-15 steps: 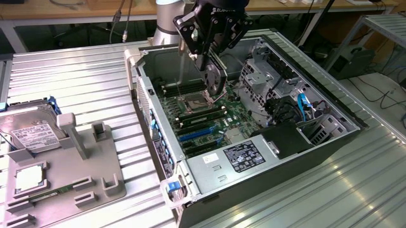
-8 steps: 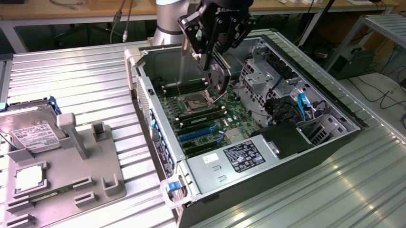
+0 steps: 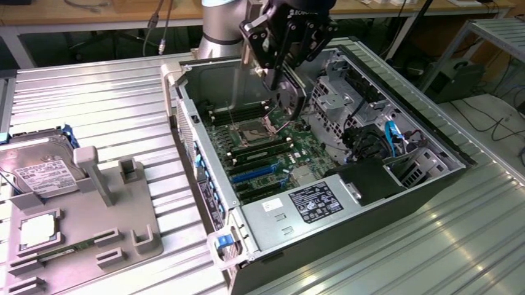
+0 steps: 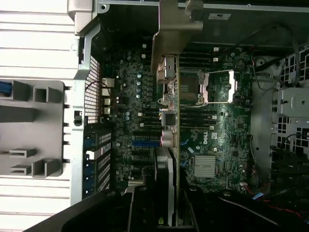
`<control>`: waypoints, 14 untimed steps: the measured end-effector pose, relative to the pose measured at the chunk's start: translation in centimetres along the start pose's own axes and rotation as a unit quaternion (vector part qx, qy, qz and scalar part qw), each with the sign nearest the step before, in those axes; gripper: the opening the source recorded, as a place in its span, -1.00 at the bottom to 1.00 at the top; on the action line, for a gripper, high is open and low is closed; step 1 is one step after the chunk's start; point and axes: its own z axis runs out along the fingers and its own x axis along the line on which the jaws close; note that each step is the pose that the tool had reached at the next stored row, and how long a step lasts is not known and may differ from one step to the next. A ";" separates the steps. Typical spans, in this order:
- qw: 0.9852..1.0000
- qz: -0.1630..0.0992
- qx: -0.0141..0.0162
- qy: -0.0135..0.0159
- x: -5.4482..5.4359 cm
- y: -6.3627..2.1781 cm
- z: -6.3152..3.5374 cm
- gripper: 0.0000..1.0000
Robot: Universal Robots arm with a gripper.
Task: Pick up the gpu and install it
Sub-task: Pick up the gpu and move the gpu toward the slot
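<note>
Gray fixture (image 3: 123,227) nearest, at the exterior view's left, carries a hard drive (image 3: 37,169) on the ribbed surface (image 3: 98,92). Right of it lies an open computer case (image 3: 271,236). Over its motherboard (image 3: 271,157) the tool (image 3: 277,75) is clamped on the gpu (image 3: 292,98), which hangs upright, edge down.

Grey arm (image 3: 220,24) stands upright at the exterior view's top, wrist bent over. Black gripper (image 3: 277,77) points down, slightly tilted. Jaws narrowed, clamped on gpu (image 3: 292,98), which hangs edge-down beneath them.
</note>
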 end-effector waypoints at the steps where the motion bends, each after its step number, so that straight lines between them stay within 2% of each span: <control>1: 1.000 0.000 0.000 0.000 -0.2 0.00 0.01 -0.44; 14: 1.000 0.000 0.000 0.000 -2.1 -0.02 0.03 -0.44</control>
